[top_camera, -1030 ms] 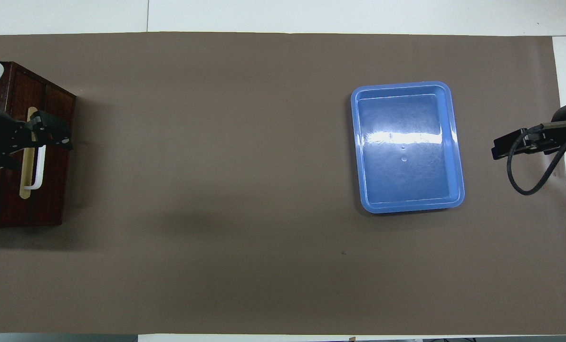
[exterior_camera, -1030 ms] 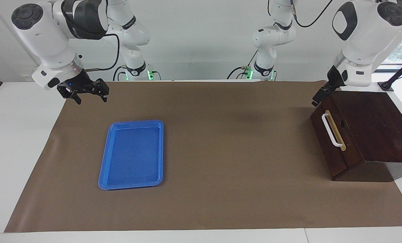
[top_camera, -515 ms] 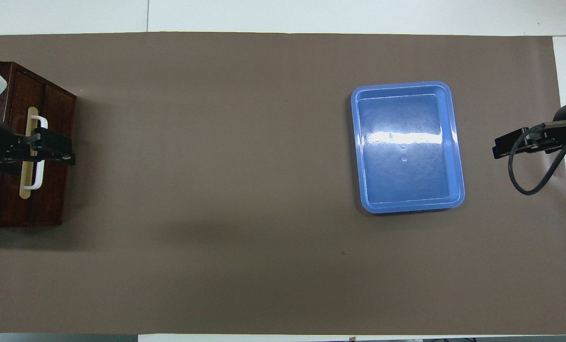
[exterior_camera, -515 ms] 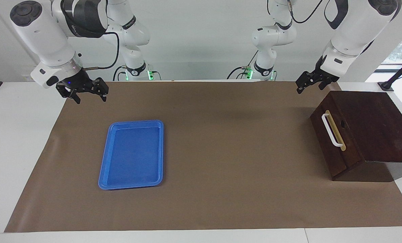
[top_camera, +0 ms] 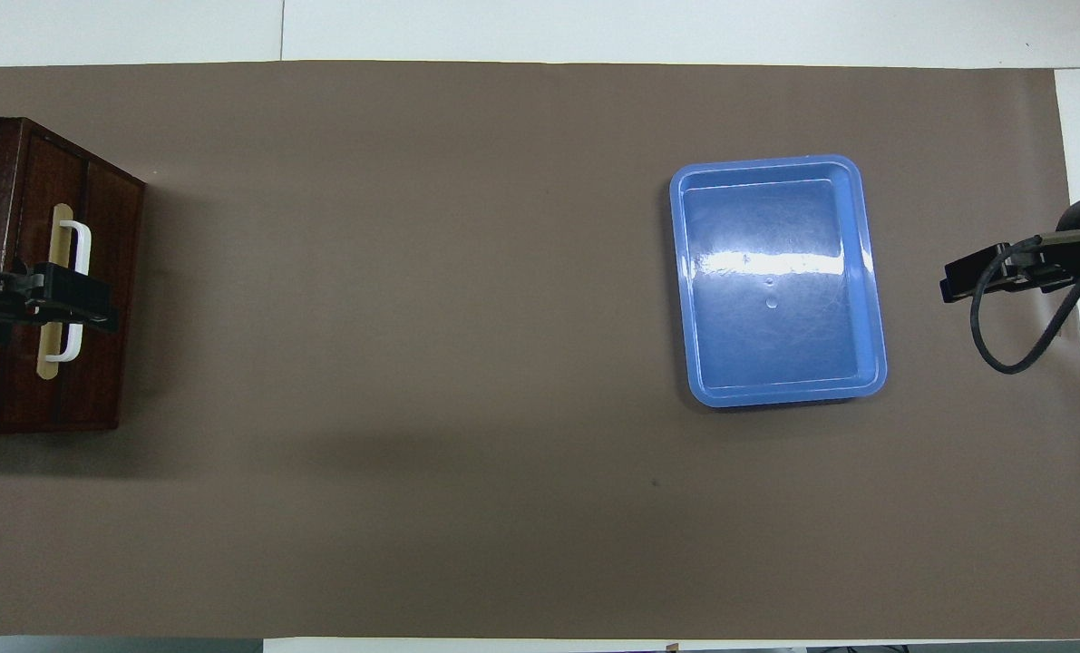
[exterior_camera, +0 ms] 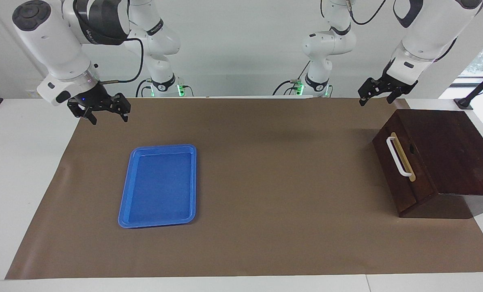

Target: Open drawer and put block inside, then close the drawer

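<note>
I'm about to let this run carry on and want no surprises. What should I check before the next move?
1. Drawer shut: ok, its front sits flush in the box.
2. White handle free: ok, nothing grips it.
3. Left pincer empty: ok, open and raised over the mat by the box's corner nearest the robots.
4. Right pincer clear: ok, open and empty, waiting over the mat at the right arm's end.
5. Block in sight: not ok, neither view shows it; the blue tray holds nothing.
6. Block inside the drawer: cannot tell.
</note>
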`<action>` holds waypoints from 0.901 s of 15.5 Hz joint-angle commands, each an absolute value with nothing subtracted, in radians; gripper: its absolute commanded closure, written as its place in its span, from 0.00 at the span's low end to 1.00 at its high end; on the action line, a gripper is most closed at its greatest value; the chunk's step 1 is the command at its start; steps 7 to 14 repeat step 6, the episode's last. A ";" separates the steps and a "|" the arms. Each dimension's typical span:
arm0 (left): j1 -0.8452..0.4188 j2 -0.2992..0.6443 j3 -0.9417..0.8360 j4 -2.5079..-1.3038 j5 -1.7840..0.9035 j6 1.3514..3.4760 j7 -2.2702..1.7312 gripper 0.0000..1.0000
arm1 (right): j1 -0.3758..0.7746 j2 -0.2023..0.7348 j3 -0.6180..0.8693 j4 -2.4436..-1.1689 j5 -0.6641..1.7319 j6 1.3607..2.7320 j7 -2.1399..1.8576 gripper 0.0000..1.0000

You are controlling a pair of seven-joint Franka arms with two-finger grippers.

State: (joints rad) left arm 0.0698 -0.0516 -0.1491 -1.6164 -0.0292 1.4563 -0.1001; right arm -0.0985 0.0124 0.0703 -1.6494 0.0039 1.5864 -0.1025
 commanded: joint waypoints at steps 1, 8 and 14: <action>0.051 -0.066 -0.126 -1.632 -0.045 1.474 -0.086 0.00 | -0.107 0.003 0.080 -1.649 -0.015 1.577 -0.109 0.00; 0.049 -0.063 -0.121 -1.632 -0.044 1.499 -0.083 0.00 | -0.106 0.003 0.081 -1.649 -0.015 1.577 -0.109 0.00; 0.049 -0.063 -0.121 -1.632 -0.044 1.499 -0.083 0.00 | -0.106 0.003 0.081 -1.649 -0.015 1.577 -0.109 0.00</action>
